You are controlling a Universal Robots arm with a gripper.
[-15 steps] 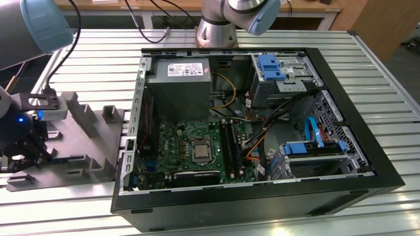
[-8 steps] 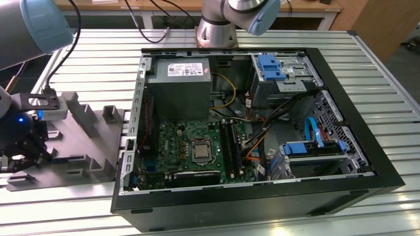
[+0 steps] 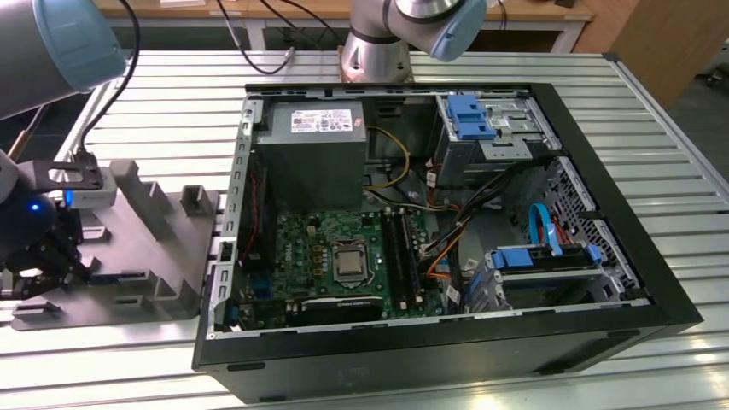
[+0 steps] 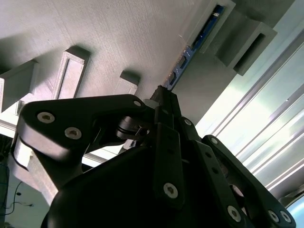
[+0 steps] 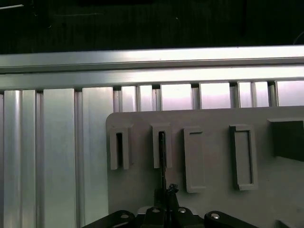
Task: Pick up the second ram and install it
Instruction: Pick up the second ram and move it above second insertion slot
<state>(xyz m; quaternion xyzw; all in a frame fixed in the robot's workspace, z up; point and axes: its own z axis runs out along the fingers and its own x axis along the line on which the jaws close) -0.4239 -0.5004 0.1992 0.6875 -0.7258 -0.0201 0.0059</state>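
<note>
Layout, large to small. The open PC case (image 3: 672, 290) sat on the slatted aluminium table (image 3: 171, 111). The grey plastic fixture (image 3: 160, 213) lay just beside the case, on the exterior view's left.

The gripper (image 3: 40, 256) was low over the far-left end of that fixture, well apart from the motherboard (image 3: 319, 248). There's one arm on this rig, so no question of which was nearer.

The key relation: the second ram (image 5: 162, 156) stood on edge in a narrow slotted block of the fixture. Its long axis ran straight out from the fingertips along that slot. The long black memory slots (image 3: 401, 256) lay to the exterior view's right of the gripper, inside the case, just right of the CPU socket. We judged the carry to be across the fixture and over the case wall.

Tool state: in both wrist views the fingers looked clenched on the near end of the stick, with the thin edge pinched between them. We read that as grasping, with the stick seated in its block and not yet lifted.

View differences:
- The exterior view gave us the gripper-to-case geometry.
- The first wrist view showed the stick edge-on as a thin dark line, centred on the gripper (image 5: 166, 192).
- The second wrist view showed its flat face, dark with blue, running obliquely away from the gripper (image 4: 161, 97) between the block walls.
</note>
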